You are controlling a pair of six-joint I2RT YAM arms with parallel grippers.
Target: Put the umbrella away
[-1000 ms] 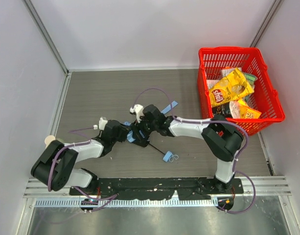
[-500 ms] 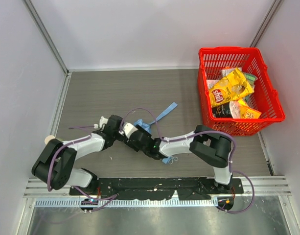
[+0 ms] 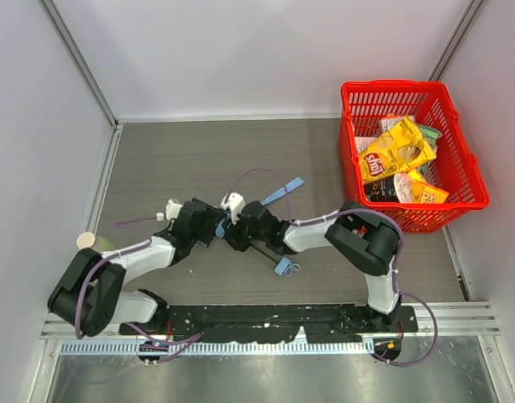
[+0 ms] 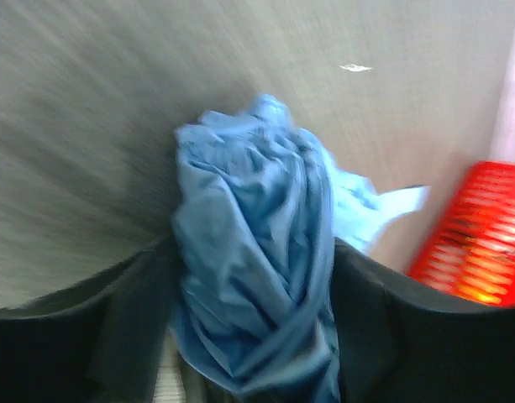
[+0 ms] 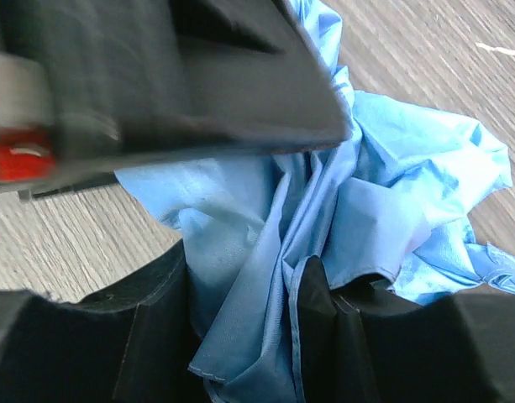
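the left arm (image 3: 144,254) lies low, its elbow folded back at the near left and its forearm reaching right and slightly far. the right arm (image 3: 320,227) rises from its base at the near right, bends at a raised elbow and stretches left, wrist low. the left hand (image 3: 212,228) and the right hand (image 3: 239,231) meet almost tip to tip in the middle. in the right wrist view the hand's dark fingers (image 4: 114,327) press in from both sides on bunched fabric of the umbrella (image 4: 249,243); the left hand's are opening around it. the left wrist view is blurred.
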